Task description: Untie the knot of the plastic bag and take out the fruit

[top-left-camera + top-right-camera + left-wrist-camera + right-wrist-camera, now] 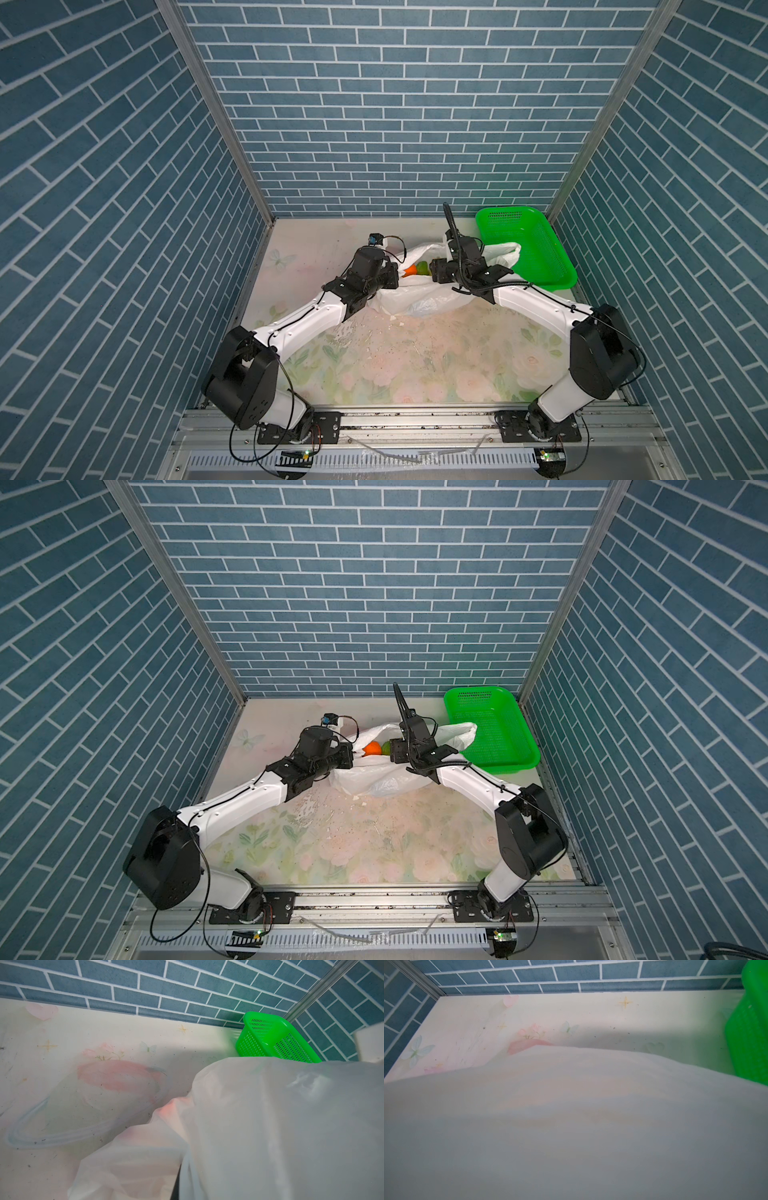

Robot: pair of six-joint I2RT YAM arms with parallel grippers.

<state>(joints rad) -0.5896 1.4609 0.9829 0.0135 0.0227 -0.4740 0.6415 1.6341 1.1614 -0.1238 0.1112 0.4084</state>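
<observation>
Top views both show the plastic bag lying at the far middle of the desk. Its mouth gapes between the two arms, and one corner is draped over the rim of the green basket. In the mouth two pieces of the fruit are exposed, an orange one and a green one, touching each other.

The left end effector sits at the mouth's left edge, just beside the orange one. Its jaws are together, and it seems to pinch the bag's rim, though the film hides the fingertips. The right end effector reaches in at the opposite side, next to the green one. I cannot tell whether its jaws stand apart or together, since wrist and plastic cover them.

The left wrist view shows no fruit outright. It shows bag film billowing close to the lens, a faint red-orange glow through one fold, and beyond it the basket with its perforated walls. The right wrist view is almost all blurred white film, with a strip of desk and a sliver of the basket.

The count is one bag, two fruits in sight, one basket and two arms. A few white scraps lie on the desk just in front of the bag.
</observation>
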